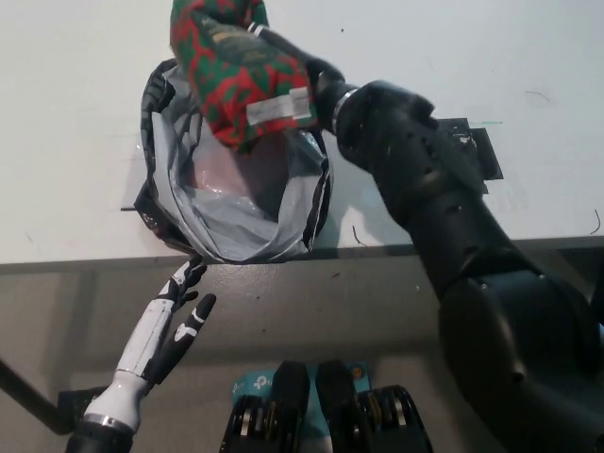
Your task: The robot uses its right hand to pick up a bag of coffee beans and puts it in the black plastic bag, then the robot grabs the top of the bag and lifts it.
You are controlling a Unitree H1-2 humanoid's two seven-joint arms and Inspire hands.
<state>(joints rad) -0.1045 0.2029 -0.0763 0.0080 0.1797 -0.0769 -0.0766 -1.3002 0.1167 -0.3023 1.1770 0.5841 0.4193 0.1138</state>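
- Head view: the right hand is holding the bag of coffee beans, a red-and-green patterned pack with a pale label, just above the far rim of the black plastic bag. Little of the hand is showing behind the pack; its fingers are evidently closed on the pack, since the pack is hanging clear of the counter.
- The black plastic bag is standing on the white counter near its front edge, its mouth spread wide and its pale lining showing. Something pinkish is showing at its bottom; what it is cannot be told.
- The coffee pack is overlapping the upper part of the opening, tilted, with its lower end over the mouth. Whether it is already touching the lining cannot be told.
- The left hand is resting below the counter edge at the lower left, its fingers loosely apart and holding nothing.
- A dark flat patch is lying on the counter behind the right arm, partly hidden.
- Step in hand, as judged: carrying the pack over the bag, with the drop not yet made.
- The next move is calling for centring the pack over the opening, lowering it and letting go. The soft rim could fold inward if the pack catches it.
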